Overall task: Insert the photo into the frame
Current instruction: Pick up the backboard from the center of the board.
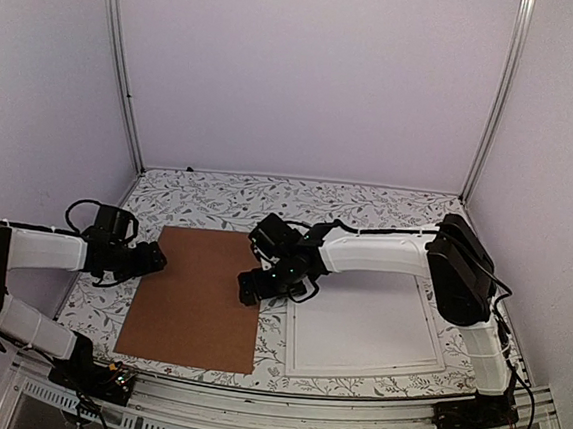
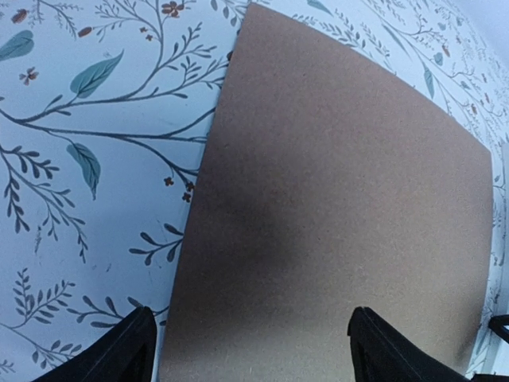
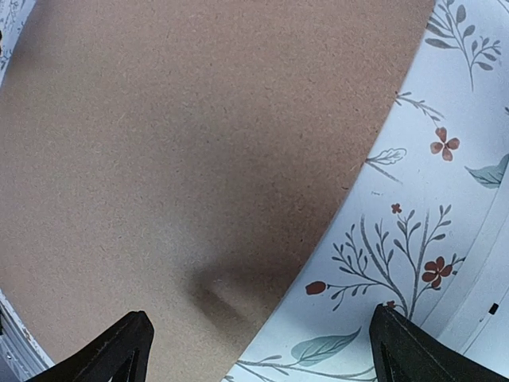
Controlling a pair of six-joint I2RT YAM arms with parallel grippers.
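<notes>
Where the frame [image 1: 372, 332] is laid: flat on the right half of the table [image 1: 218, 196], near the front edge, with its far edge partly hidden under the right arm.
Frame, look: a large white rectangle is seen, bounded by a thin raised rim with a fine second line just inside it. The field within is plain white, and what fills it cannot be told.
Frame, neighbour: a brown board [image 1: 197, 297] is laid just to its left. A narrow strip of patterned table is left between them, so the two are apart.
Brown board: a plain, matte sheet is seen lying flat, about as large as the frame.
Left pincer [image 1: 154, 260]: it is held at the board's left edge with the jaws spread wide, and nothing is gripped. In the left wrist view one finger [image 2: 119, 358] is seen over the table's pattern and the other over the board.
Right pincer [image 1: 250, 290]: it is held at the board's right edge with the jaws spread fully, and nothing is gripped. One finger [image 3: 119, 354] is seen over the board and the other over the strip of table.
Contact: whether any fingertip touches the board cannot be told. A soft dark shadow is cast on the board below each pincer.
Table: a white cover printed with leafy sprigs and small red flowers is seen.
</notes>
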